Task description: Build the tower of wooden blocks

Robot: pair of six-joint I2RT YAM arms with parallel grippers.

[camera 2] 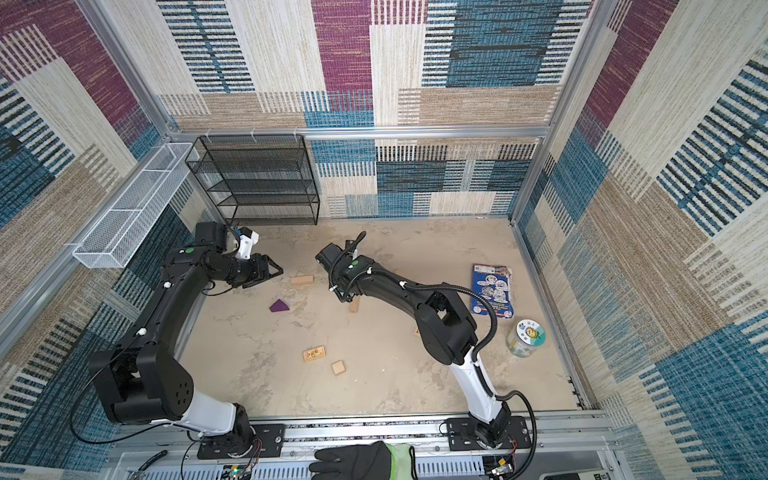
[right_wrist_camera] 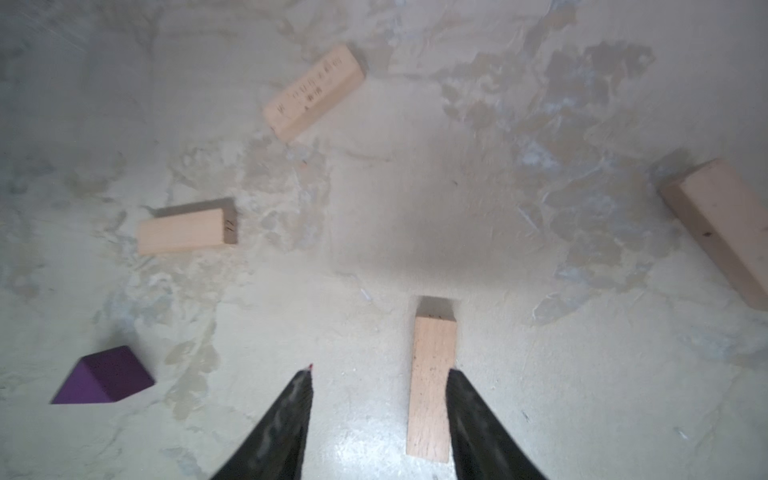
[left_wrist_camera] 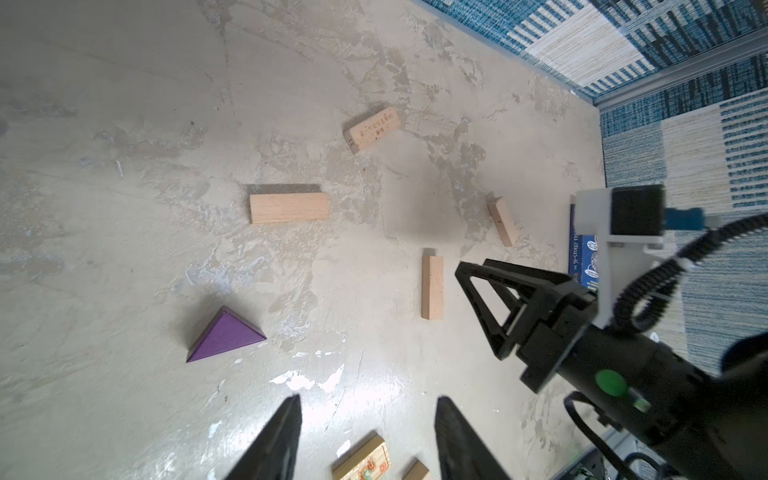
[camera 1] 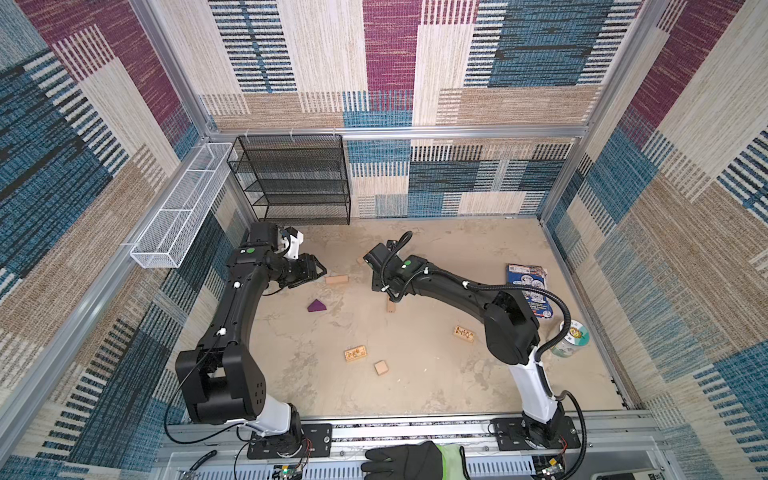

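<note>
My R gripper (right_wrist_camera: 380,369) is hanging open low over the tabletop (right_wrist_camera: 582,374), gripping nothing. A plain brick (right_wrist_camera: 432,386) is lying flat hard by one finger (right_wrist_camera: 473,407); can't tell if touching. My L gripper (left_wrist_camera: 370,398) is hanging open too, w/ nothing in it. Another brick (right_wrist_camera: 183,230) is showing "12" on its end. A third brick (right_wrist_camera: 313,93) is carrying dark print, unreadable. The purple wedge (right_wrist_camera: 104,376), cube (camera 1: 381,368) and orange-print brick (camera 1: 355,354) are lying singly, none stacked. The blue booklet (left_wrist_camera: 584,266) is reading "91-STOREY".

1 brick (right_wrist_camera: 723,232) cropped, printed block (camera 2: 417,332) mostly hidden
</note>
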